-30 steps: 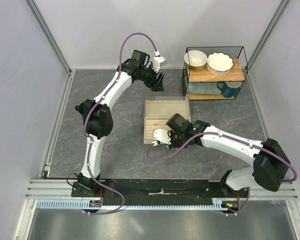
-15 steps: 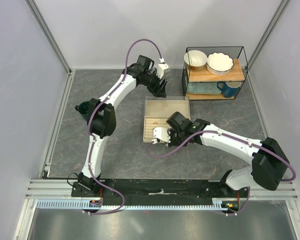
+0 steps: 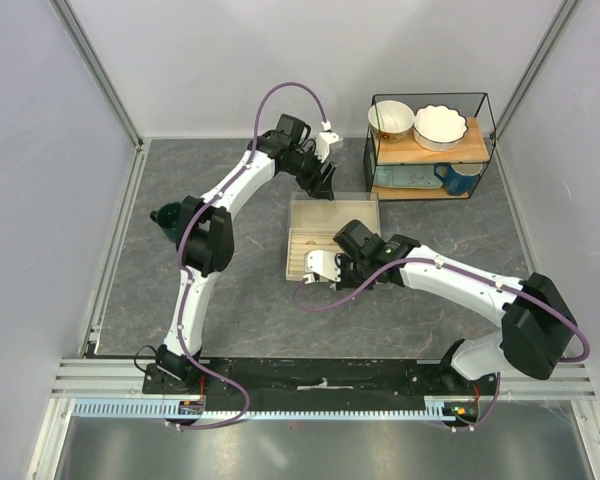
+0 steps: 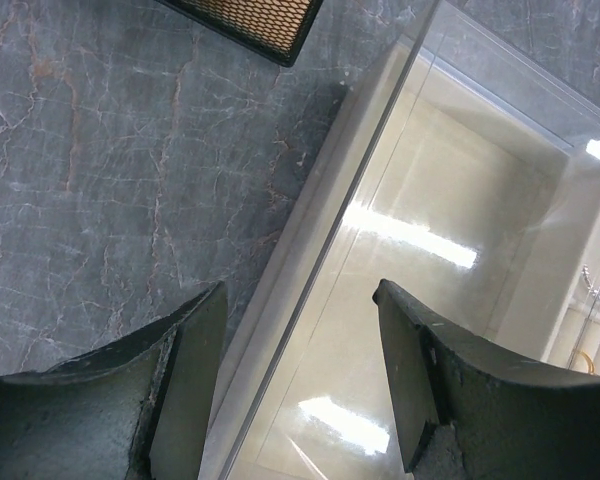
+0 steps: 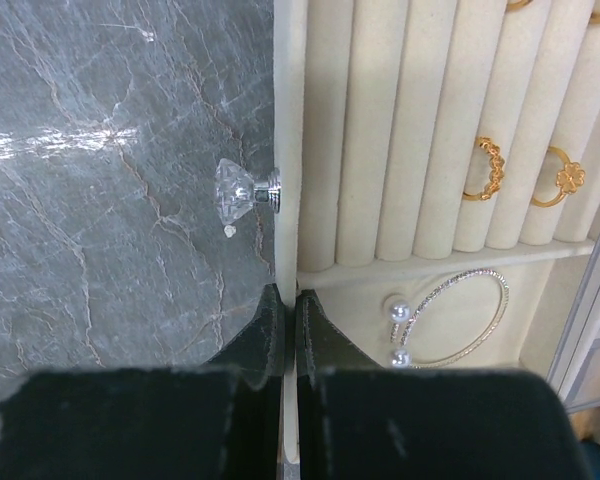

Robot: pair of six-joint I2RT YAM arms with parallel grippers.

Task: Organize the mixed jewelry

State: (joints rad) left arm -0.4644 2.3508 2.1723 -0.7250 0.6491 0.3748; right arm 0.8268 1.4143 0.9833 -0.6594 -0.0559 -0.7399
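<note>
Two fingers of my right gripper (image 5: 289, 300) are pressed together on the thin front wall of the tray box (image 5: 289, 140), just beside its crystal knob (image 5: 238, 190). I judge that this pinch serves to push the tray box in. Inside the tray box, gold rings (image 5: 483, 168) stand in the padded slots, and the silvery hoop (image 5: 397, 312) lies flat in the compartment next to them. At the far side of the tray box, my left gripper (image 4: 300, 300) is spread, straddling the edge of a clear panel (image 4: 500, 90), probably to brace it. Whether it touches the panel cannot be determined.
</note>
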